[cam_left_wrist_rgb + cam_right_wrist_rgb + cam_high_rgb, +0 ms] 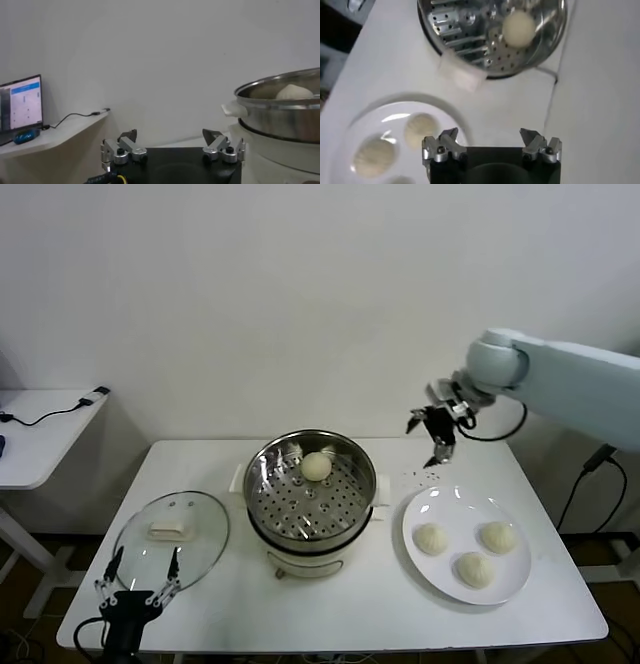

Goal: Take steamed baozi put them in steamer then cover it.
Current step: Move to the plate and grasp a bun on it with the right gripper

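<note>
Plainly no readable writing, one baozi [316,466] in steamer [311,529], right gripper [436,433] jaws released, left gripper [138,576] jaws released.

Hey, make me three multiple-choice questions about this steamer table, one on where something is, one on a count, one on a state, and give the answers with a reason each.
1. Where is the glass lid?
A. On the steamer
B. Flat on the table on the steamer's left
C. On the plate

2. How many baozi lie on the white plate?
A. One
B. Three
C. Five

3. What is the right end effector doing?
A. Gripping a bun
B. Holding the lid
C. Hanging open and empty

Answers:
1 B: the glass lid lies on the table, left of the steamer, near the open left end effector.
2 B: three baozi sit on the white plate; a fourth bun is in the steamer.
3 C: the right end effector hangs above the table behind the plate, nothing between its fingers.
</note>
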Tool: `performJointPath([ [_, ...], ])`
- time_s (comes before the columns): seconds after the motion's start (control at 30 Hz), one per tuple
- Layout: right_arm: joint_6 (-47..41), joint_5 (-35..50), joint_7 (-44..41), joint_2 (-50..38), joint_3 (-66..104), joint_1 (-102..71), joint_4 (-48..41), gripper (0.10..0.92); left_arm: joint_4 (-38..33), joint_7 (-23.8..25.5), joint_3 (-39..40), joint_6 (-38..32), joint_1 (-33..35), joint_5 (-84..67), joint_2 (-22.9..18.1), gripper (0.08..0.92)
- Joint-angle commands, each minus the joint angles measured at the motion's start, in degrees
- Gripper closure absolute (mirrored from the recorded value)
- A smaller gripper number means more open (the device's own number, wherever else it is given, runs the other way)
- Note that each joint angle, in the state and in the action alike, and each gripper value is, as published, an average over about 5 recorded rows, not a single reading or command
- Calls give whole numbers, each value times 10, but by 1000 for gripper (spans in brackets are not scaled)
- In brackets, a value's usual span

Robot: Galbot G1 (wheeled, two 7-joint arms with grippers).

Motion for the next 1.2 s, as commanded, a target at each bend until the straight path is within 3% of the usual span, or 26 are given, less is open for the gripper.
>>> performJointPath([
  [0.03, -86, -3, 8, -82, 30, -119, 28, 203, 0, 0, 0, 0, 2, 0, -1, 177],
  [0.4, -75, -83, 25, -36, 157, -285, -32, 203, 1, 0, -1, 0, 5, 1, -3, 177],
  [1.03, -59, -100, 20, 46, 166, -297, -102, 203, 4, 0, -4, 0, 6, 3, -5, 177],
  [1.2, -55, -101, 18, 51, 167, -295, -109, 248, 4, 0, -4, 0, 4, 4, -5, 177],
])
